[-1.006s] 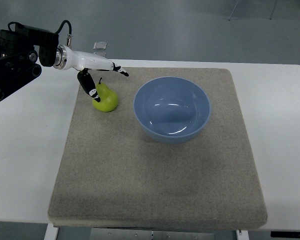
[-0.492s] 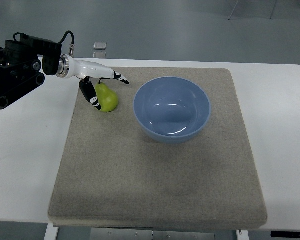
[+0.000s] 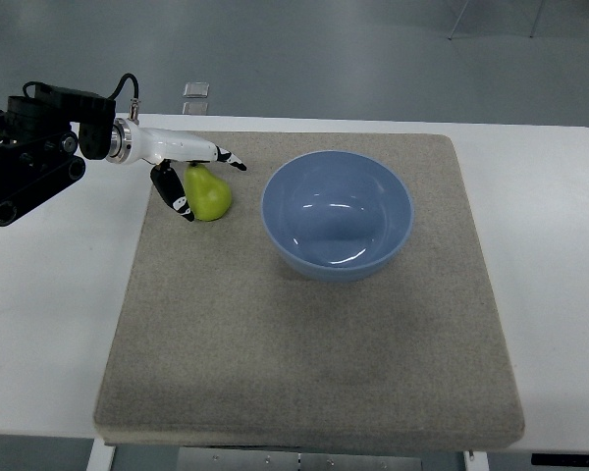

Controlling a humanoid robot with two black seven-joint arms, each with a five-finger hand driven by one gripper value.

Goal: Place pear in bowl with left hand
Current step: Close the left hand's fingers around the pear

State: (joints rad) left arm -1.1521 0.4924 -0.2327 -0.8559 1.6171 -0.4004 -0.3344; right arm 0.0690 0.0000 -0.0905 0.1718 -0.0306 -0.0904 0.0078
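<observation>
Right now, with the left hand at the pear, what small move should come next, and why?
Probably close the left hand around the pear: its fingers bracket the fruit, which still sits on the mat, left of the empty blue bowl.

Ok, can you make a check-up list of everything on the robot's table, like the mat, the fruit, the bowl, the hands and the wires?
Surface: white table with a grey-brown mat lying flat on it.
Job's things: green pear on the mat, left of the blue bowl; the bowl is empty.
Clutter: nothing seen on the mat besides those two.
Grippers: left hand is at the pear, one finger above it, one dark finger on its left side; no firm grasp visible. Right hand not in view.
Cables: a black cable loops over the left wrist.
Surroundings: grey floor; a small clear object beyond the table edge.
</observation>
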